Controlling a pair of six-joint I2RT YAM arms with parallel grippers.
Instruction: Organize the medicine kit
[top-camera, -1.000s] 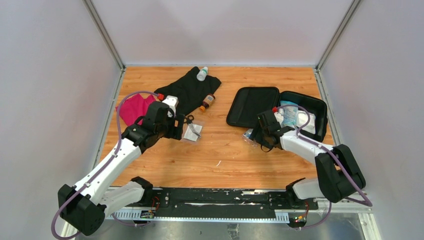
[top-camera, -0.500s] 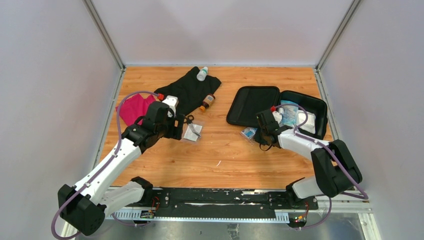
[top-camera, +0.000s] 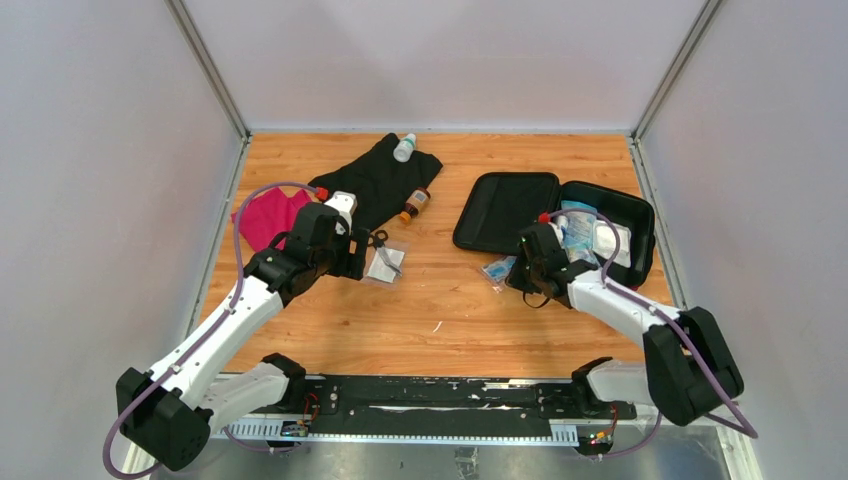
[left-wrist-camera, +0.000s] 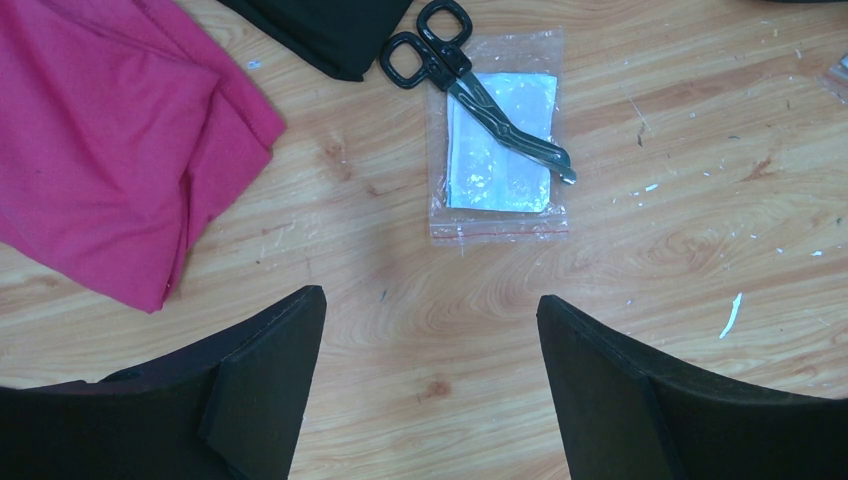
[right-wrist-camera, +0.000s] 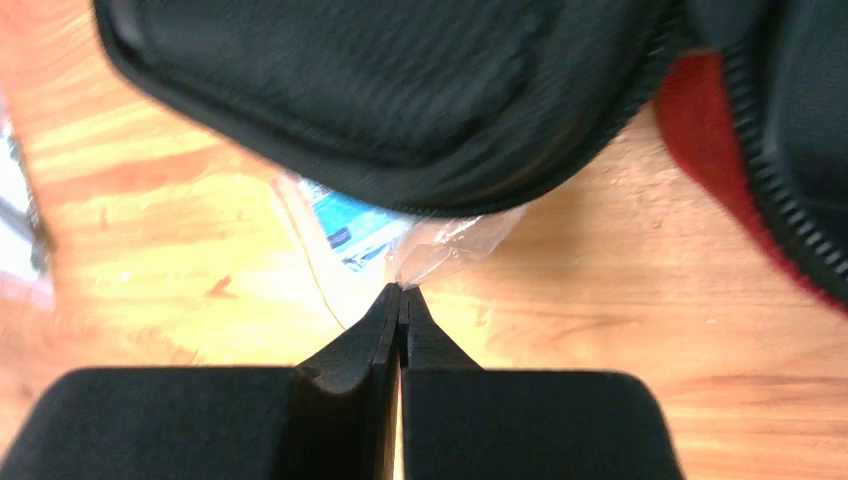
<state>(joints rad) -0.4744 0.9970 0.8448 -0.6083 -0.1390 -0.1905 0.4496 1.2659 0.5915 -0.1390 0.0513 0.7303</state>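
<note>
**DESK:** What does the overhead frame show?

**PHOTOGRAPHER:** The medicine kit (top-camera: 505, 210) lies open at right-centre of the tabletop (top-camera: 440, 310), black lining up. White and blue items sit in its right half. The right tool (top-camera: 512, 268) is just below the kit's left half, its 2 fingers pressed together on the corner of a clear packet (top-camera: 497, 268) with blue contents.

**DESK:** Is that grip confirmed?

**PHOTOGRAPHER:** Yes. In the right wrist view the tips meet on crinkled plastic at mid-frame. The packet's far end is tucked under the kit's dark edge.

**DESK:** And the other arm?

**PHOTOGRAPHER:** The left tool (left-wrist-camera: 428, 330) hangs over bare wood with its fingers wide apart and nothing between them. Scissors (left-wrist-camera: 470, 90) rest on a bagged white pad (left-wrist-camera: 500, 170) at upper centre of its view. A magenta cloth (left-wrist-camera: 100, 130) fills the upper left.

**DESK:** Which step is this?

**PHOTOGRAPHER:** By my reading, loose supplies are being packed and the packet is the item in hand. The next move calls for drawing it out from beneath the kit's edge. It then has to be lifted over the rim and released inside the right half. A pinch on thin film may slip, so a slow pull seems wise. The scissors, the pad and 2 bottles (top-camera: 404, 148) by the black cloth (top-camera: 375, 180) at upper centre lie outside the kit.
</note>
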